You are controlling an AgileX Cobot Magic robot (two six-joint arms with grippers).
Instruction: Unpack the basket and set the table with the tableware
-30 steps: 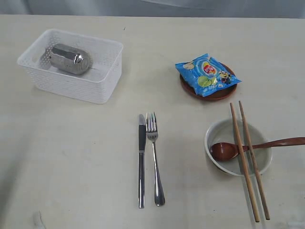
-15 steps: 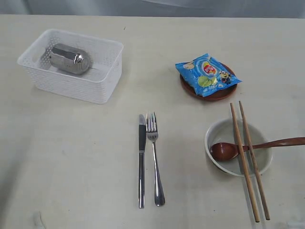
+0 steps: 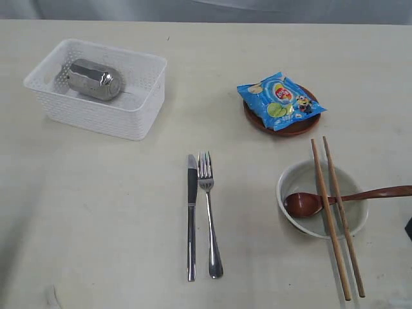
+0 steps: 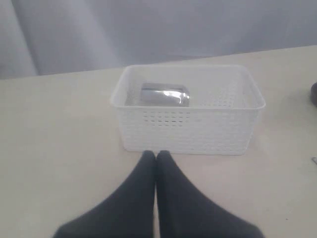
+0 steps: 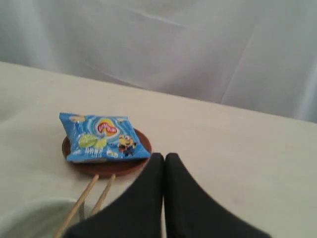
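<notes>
- Basket (image 3: 96, 111) stands near the bench's (image 3: 96, 219) far left corner, with the cup (image 3: 95, 79) lying on its side inside.
- Knife (image 3: 191, 212) and fork (image 3: 208, 212) lie side by side, mid-bench toward the near edge.
- Bowl (image 3: 297, 175) by the right edge carries chopsticks (image 3: 339, 257) and spoon (image 3: 302, 203).
- Plate (image 3: 290, 129) beyond it bears a chip bag (image 3: 280, 100).
- Left pincer (image 4: 156, 156) and right pincer (image 5: 164, 157) are both clenched and empty.

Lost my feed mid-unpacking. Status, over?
Left gripper and right gripper shut, empty. Shiny steel cup lying on its side in white lattice plastic basket. Nothing between left gripper and basket.
</notes>
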